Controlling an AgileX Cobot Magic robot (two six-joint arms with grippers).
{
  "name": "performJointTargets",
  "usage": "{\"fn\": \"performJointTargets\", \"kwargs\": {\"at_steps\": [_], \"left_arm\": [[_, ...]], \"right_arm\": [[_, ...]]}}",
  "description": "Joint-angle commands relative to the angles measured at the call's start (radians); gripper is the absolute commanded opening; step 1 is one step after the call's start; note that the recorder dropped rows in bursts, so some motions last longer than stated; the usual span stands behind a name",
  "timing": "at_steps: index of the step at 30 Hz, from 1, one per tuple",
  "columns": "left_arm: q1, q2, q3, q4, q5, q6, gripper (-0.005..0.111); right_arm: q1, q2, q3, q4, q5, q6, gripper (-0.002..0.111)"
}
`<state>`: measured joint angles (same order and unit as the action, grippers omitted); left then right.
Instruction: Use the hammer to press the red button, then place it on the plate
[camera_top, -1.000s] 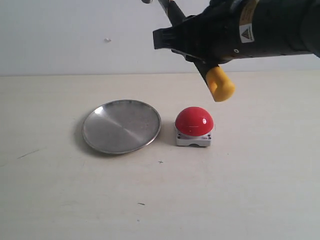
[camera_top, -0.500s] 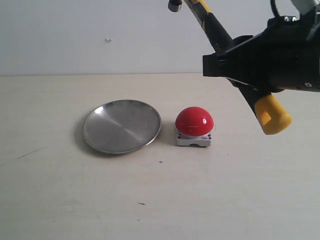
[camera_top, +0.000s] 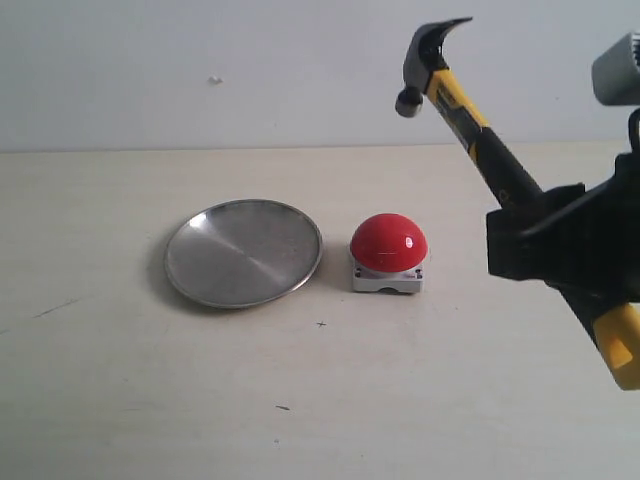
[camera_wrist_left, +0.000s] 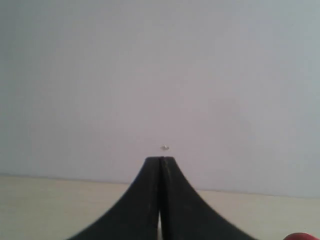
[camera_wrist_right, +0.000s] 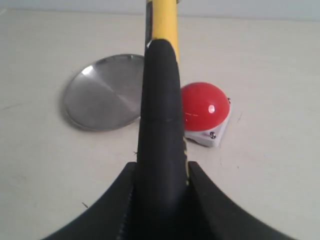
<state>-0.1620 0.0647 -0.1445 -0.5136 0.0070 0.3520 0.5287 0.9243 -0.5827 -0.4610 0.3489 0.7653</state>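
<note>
My right claw (camera_top: 545, 240) is pinched tight on the hammer (camera_top: 480, 135). It grips the black handle low down, and the yellow end sticks out beneath it, nearest the exterior camera. The claw hangs to the right of the red button (camera_top: 388, 242) and nearer the camera than it. From there the handle slants up and back, so the dark head sits high above the button and a little to its right, touching nothing.

The button rests on the table (camera_top: 150, 400). The plate (camera_top: 243, 252) lies just to the button's left, close but apart, with nothing on it.

My left claw (camera_wrist_left: 160, 162) is pressed together on nothing and faces the far wall (camera_wrist_left: 160, 75). Only a sliver of the button shows at the edge of its view.

I judge I'm on the pressing step, with the button not yet struck. The next move calls for carrying the head over the crown of the dome and lowering it squarely. The dome is glossy and rounded, so an off-centre touch could skid off.
</note>
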Motion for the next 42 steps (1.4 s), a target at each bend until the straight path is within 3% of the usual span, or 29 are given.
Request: {"fn": "performJointTargets", "kwargs": {"at_steps": [1, 5, 11, 18, 22, 30, 42], "left_arm": [[0.005, -0.005, 0.073, -0.007, -0.023, -0.028, 0.000], [0.005, -0.005, 0.145, -0.007, -0.060, -0.028, 0.000], [0.005, -0.005, 0.145, -0.004, -0.012, -0.024, 0.000], [0.005, -0.005, 0.145, 0.003, 0.022, -0.046, 0.000], [0.005, -0.005, 0.145, 0.012, 0.022, -0.046, 0.000], [0.005, -0.005, 0.145, 0.012, 0.022, -0.046, 0.000], [0.005, -0.005, 0.145, 0.012, 0.022, -0.046, 0.000]], "right_arm": [[0.001, -0.013, 0.029, -0.020, -0.074, -0.018, 0.000], [0.001, -0.011, 0.052, -0.026, -0.069, -0.018, 0.000], [0.001, 0.036, 0.100, -0.041, -0.062, -0.009, 0.000], [0.001, 0.149, 0.138, -0.053, -0.200, 0.006, 0.000], [-0.028, 0.201, 0.108, -0.080, -0.290, 0.006, 0.000], [-0.070, 0.218, -0.008, -0.098, -0.258, 0.000, 0.000], [-0.071, 0.411, -0.007, -0.123, -0.273, -0.023, 0.000]]}}
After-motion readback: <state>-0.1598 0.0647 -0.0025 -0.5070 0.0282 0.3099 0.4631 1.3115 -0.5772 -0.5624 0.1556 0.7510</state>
